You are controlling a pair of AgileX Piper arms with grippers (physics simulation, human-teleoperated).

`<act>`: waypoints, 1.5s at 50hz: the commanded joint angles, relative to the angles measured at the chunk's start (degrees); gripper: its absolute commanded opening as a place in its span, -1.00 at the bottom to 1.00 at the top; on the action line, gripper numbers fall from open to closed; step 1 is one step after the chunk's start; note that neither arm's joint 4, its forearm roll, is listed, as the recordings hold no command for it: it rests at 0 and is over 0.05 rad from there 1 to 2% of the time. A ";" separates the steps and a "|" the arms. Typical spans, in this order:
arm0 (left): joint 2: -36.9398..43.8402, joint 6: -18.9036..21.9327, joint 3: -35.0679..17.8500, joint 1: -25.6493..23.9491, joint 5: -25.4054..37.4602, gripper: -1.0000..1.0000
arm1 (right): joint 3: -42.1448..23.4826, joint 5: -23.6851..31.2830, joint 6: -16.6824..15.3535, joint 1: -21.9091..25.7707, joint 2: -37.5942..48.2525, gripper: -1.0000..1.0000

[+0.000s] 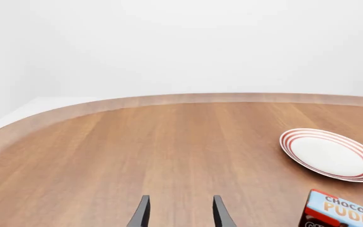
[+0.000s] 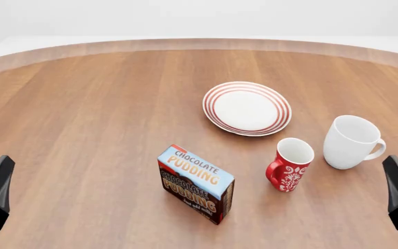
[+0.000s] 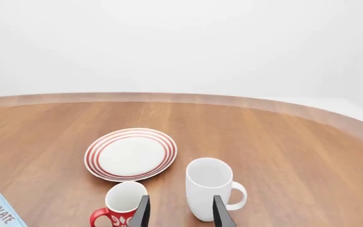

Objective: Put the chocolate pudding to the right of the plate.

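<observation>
Near surface front [image 2: 81, 129]: chocolate pudding [image 2: 196, 184] untouched; right end effector [image 3: 180, 215] open, empty, should approach squarely, avoiding red mug [image 2: 290, 164], white mug [image 2: 351, 141] beside plate [image 2: 246, 108]

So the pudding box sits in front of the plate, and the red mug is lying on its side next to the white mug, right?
Not quite: in the front view the red mug stands upright beside the white mug. The pudding box does sit nearer than the plate.

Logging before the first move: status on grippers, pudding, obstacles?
Left gripper and right gripper: jaws open, empty. Pudding box on the table, in front of the plate, untouched. White mug and red mug stand right of plate.
</observation>
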 commanded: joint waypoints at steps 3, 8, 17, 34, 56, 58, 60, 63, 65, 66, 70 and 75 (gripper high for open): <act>0.00 0.00 0.00 0.00 0.00 1.00 | -0.09 -0.04 -0.69 0.83 0.30 1.00; 0.00 0.00 0.00 0.00 0.00 1.00 | 0.01 -2.60 -0.79 0.99 3.10 1.00; 0.00 0.00 0.00 0.00 0.00 1.00 | -14.16 -5.25 -2.05 4.13 21.89 1.00; 0.00 0.00 0.00 0.00 0.00 1.00 | -42.02 9.76 -7.23 18.81 48.61 1.00; 0.00 0.00 0.00 0.00 0.00 1.00 | -56.45 22.50 -4.39 34.54 67.30 1.00; 0.00 0.00 0.00 0.00 0.00 1.00 | -56.99 23.56 -4.69 34.90 67.38 1.00; 0.00 0.00 0.00 0.00 0.00 1.00 | -58.76 23.91 -4.40 35.82 69.17 1.00; 0.00 0.00 0.00 0.00 0.00 1.00 | -59.69 24.74 -3.31 38.34 69.68 1.00; 0.00 0.00 0.00 0.00 0.00 1.00 | -60.64 25.35 -2.80 39.98 71.05 1.00; 0.00 0.00 0.00 0.00 0.00 1.00 | -60.85 25.59 -3.05 40.72 71.35 1.00; 0.00 0.00 0.00 0.00 0.00 1.00 | -60.66 26.37 -1.69 45.11 72.22 1.00; 0.00 0.00 0.00 0.00 0.00 1.00 | -59.75 26.35 -1.20 46.60 72.67 1.00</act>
